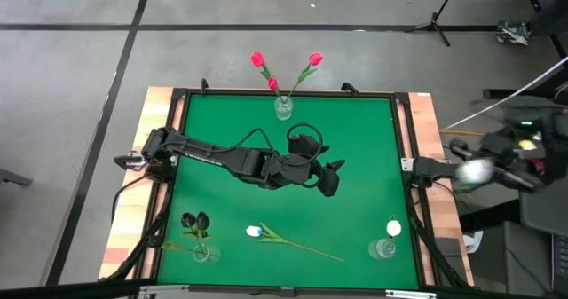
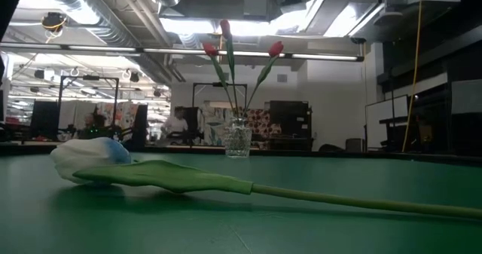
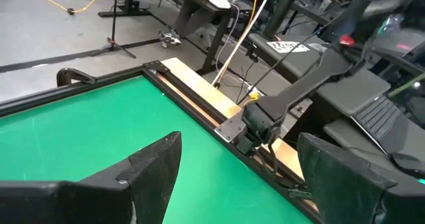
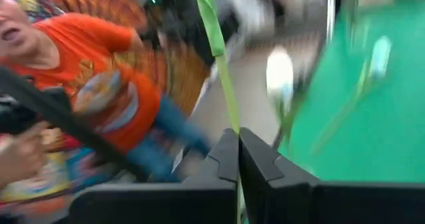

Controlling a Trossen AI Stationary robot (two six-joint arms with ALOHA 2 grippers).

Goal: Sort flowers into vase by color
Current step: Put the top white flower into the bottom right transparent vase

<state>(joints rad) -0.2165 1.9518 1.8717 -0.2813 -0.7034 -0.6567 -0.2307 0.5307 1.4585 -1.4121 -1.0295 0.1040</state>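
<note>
We see open green mat (image 1: 355, 139) right of centre; vases stand at its edges, a white tulip (image 1: 284, 239) lies in front.

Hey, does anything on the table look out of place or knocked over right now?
One white tulip lies flat on the green mat at the front, not in any vase. The right gripper, off the table's right side, has its jaws shut on a green stem.

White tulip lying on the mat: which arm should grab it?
Left. The left claw is open and empty above the mat. The right claw is shut on another tulip's stem, out past the mat's right edge.
</note>
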